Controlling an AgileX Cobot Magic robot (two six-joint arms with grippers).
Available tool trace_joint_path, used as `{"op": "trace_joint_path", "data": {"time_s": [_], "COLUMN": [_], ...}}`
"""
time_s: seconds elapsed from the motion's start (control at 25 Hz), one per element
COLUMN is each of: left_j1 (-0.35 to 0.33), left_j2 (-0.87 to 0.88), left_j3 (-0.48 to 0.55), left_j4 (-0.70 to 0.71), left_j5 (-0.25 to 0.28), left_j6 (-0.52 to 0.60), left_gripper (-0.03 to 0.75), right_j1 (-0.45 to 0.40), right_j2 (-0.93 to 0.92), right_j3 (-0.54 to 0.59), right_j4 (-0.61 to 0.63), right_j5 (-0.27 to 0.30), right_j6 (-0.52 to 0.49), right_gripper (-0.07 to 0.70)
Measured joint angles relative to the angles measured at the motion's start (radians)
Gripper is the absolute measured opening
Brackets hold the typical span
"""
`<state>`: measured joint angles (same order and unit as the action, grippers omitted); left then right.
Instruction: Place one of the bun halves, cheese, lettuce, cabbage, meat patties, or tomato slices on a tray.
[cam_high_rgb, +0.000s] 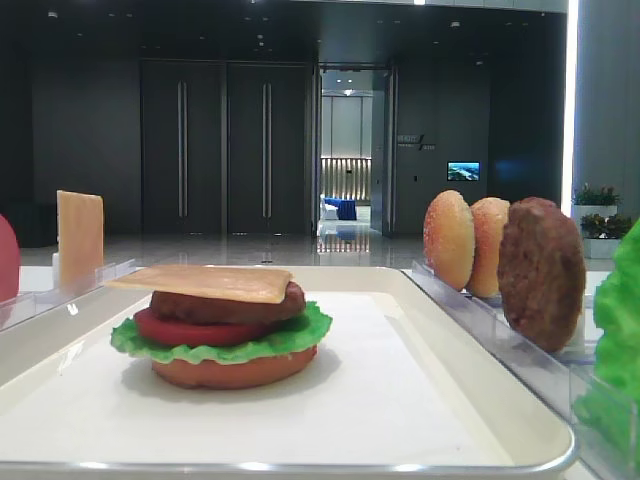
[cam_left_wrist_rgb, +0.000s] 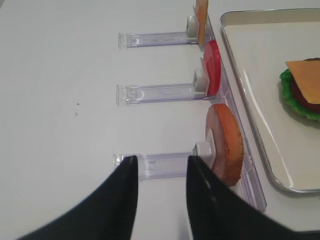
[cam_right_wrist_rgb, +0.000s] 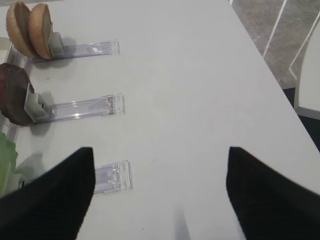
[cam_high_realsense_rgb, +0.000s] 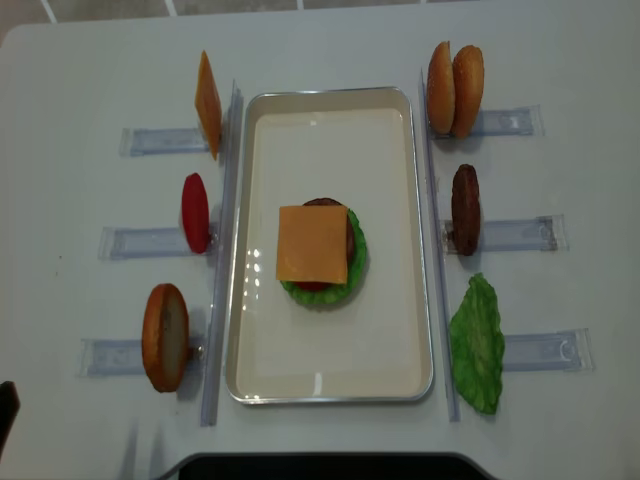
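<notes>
Exterior high view: the thin square pale-orange cheese slice (cam_high_rgb: 208, 282) lies on top of the stack mid-way along the cream-white rimmed tray (cam_high_rgb: 470, 345), overhanging the dark patty (cam_high_rgb: 228, 305) toward the tray's left rim; a nudge could slide it off.

Right wrist view: the right pincer (cam_right_wrist_rgb: 160, 192) hangs released and empty over bare counter (cam_right_wrist_rgb: 200, 80).

Left wrist view: the left pincer (cam_left_wrist_rgb: 161, 192), part-spread and holding nothing, hovers near the counter's front edge beside the flat orange-brown bun half (cam_left_wrist_rgb: 226, 144); a careless swing might topple it from its clear rack (cam_left_wrist_rgb: 165, 164).

Overhead view: cheese sits off-centre to the left over the lettuce (cam_high_realsense_rgb: 322, 262).
</notes>
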<state>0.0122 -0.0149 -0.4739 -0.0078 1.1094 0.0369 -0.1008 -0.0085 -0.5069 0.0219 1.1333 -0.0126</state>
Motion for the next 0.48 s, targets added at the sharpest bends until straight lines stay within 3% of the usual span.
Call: {"op": "trace_joint_path", "data": {"time_s": [0.48], "left_j1": [0.0], "left_j2": [0.0], "left_j3": [0.0], "left_j4": [0.0], "left_j5": [0.0], "left_j6": [0.0], "left_gripper": [0.16], "right_j1": [0.0], "right_j2": [0.0], "right_j3": [0.0], "right_j4": [0.0], "right_j5": [0.0], "right_j6": [0.0], "right_gripper": [0.518]}}
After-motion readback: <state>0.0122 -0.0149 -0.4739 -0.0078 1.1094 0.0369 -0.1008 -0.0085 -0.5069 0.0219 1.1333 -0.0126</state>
